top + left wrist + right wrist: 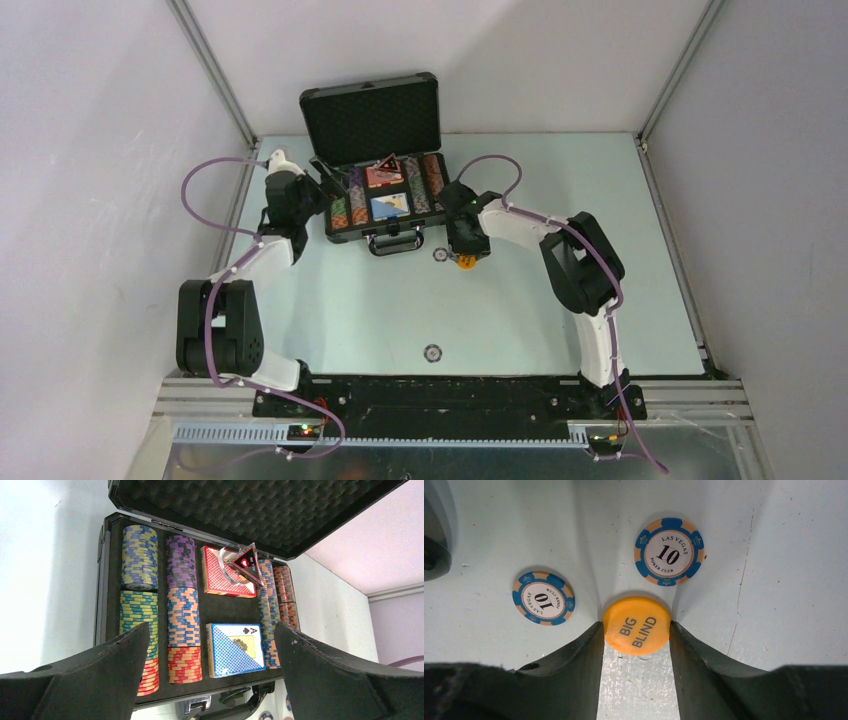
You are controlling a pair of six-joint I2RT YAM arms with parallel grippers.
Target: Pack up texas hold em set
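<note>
Pinching the orange button (637,625) by its rim in the right gripper (635,631), narrowed onto both edges, on or just off the table (774,605), just in front of the right front corner of the case (350,238). Hard to tell whether lifted yet. Only a thin hold on a slick round edge: could squirt forward out of the fingers or tip flat on the way up, then roll away. Could also nudge the blue chip (544,598) to one side or the second chip (669,552) beyond if swung low; both near, neither touching. Over at the case's left side, the left gripper (211,630) spread wide and empty, facing across the chip rows (182,615), red deck (220,577) and blue deck (234,649). Some risk of crossing paths there when bringing the button in. Little bare foam to aim for besides the gap between the decks. Easy to knock the triangle (248,564), perched askew on the red deck. If released from too high, likely to bounce out, or to land on the rows and foul the lid (372,115). Also worth not forgetting the third chip (432,352), well apart, nearer the bases, before closing up.
</note>
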